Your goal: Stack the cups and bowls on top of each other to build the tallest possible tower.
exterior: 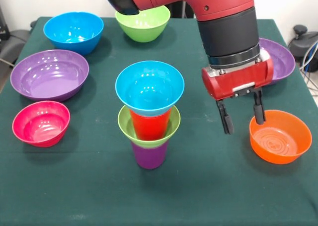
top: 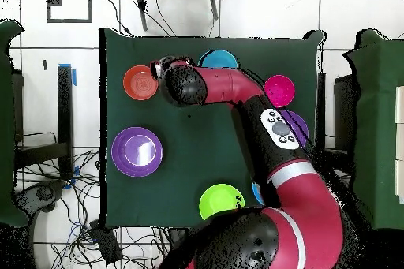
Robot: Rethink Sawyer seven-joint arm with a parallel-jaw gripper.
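The tower stands mid-table: a purple cup (exterior: 149,156) at the bottom, a small lime green bowl (exterior: 127,124) on it, a red cup (exterior: 149,125) in that, and a blue bowl (exterior: 149,87) on top. From overhead only the blue top (top: 218,59) shows beside the arm. My gripper (exterior: 242,117) hangs open and empty to the tower's right. One of its fingers (exterior: 259,112) is well higher than the rim of the orange bowl (exterior: 280,139), which overhead is the orange bowl (top: 142,83) next to the wrist.
On the green table (exterior: 208,196), loose bowls ring the tower: a wide purple bowl (exterior: 49,74), a pink bowl (exterior: 40,122), a blue bowl (exterior: 73,31), a lime green bowl (exterior: 142,23), and a second purple bowl (exterior: 280,59) partly behind the arm.
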